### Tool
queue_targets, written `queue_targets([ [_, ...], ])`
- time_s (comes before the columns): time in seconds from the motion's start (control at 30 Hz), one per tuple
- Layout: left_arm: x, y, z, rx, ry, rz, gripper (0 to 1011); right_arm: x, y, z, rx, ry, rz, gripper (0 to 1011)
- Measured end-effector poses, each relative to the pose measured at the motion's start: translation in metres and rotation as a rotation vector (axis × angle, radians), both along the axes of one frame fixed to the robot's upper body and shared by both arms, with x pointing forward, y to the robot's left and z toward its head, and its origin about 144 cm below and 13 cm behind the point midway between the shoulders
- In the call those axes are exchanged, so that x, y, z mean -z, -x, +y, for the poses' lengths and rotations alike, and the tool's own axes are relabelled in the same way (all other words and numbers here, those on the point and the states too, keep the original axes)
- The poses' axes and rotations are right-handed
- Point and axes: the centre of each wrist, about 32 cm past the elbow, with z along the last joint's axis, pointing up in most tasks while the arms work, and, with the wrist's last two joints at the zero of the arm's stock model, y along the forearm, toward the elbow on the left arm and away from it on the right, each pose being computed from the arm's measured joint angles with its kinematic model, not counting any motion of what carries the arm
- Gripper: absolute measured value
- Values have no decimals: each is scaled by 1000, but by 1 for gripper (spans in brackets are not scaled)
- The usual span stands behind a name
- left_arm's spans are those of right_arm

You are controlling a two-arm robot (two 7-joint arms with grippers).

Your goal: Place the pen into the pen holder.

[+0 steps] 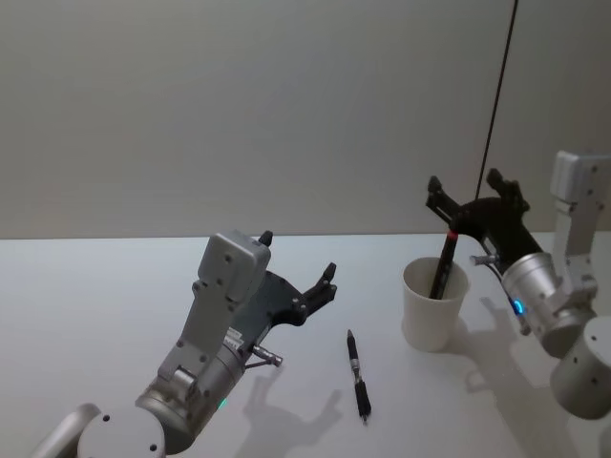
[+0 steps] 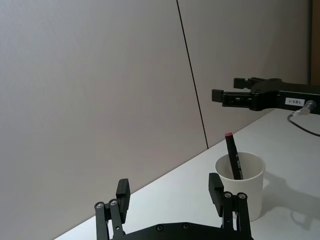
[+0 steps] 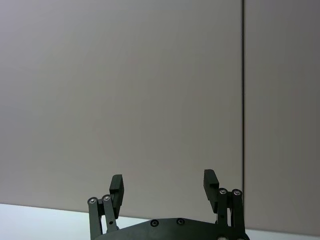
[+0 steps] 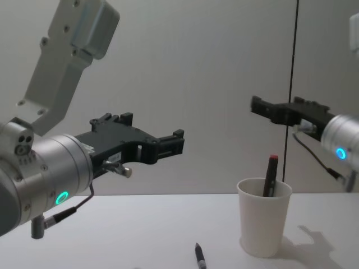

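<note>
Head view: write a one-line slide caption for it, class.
Red-tipped pen stands in the cup, open right gripper above; a second pen lies on the table by the open left gripper.

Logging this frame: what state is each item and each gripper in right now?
pen holder: upright on the table, one pen inside.
pen in the holder: standing tilted against the rim, red end up, not gripped.
second pen: lying flat on the table, to the holder's left, untouched.
right gripper: jaws open, empty, above the holder.
left gripper: jaws open, empty, raised off the table.
</note>
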Motion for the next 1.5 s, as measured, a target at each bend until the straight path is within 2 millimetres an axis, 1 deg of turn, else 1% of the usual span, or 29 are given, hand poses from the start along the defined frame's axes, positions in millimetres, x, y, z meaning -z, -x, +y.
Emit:
queue_targets([
  [0.27, 0, 0, 0, 0, 0, 0, 1000, 0, 18, -7, 96, -14, 79, 1001],
  [0.6, 0, 0, 0, 0, 0, 0, 1000, 6, 41, -19, 199, 1, 187, 1001],
  [0.73, 0, 0, 0, 0, 0, 0, 1000, 8, 47, -22, 226, 15, 218, 1001],
  [1.1, 0, 0, 0, 0, 0, 0, 1000, 13, 59, -29, 273, 42, 271, 1001],
  [1.5, 1, 0, 0, -1, 12, 22, 1000, 14, 64, -32, 292, 52, 289, 1001],
])
